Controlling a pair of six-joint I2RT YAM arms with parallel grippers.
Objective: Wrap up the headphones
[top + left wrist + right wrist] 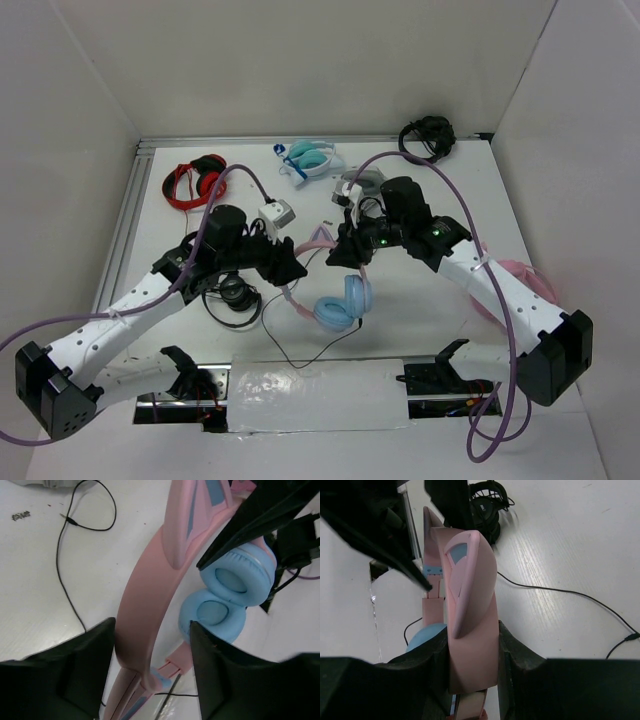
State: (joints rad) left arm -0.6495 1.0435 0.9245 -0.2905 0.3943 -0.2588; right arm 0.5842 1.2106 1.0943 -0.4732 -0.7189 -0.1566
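The cat-ear headphones (343, 302) are pinched at the pink headband (470, 605) by the right pincer (472, 640); the left pincer (152, 630) is closing around it.

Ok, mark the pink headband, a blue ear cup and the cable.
pink headband (142, 610), left wrist view, middle of the band
blue ear cup (212, 614), left wrist view, lower pad's centre
black cable (58, 570), left wrist view, slack run
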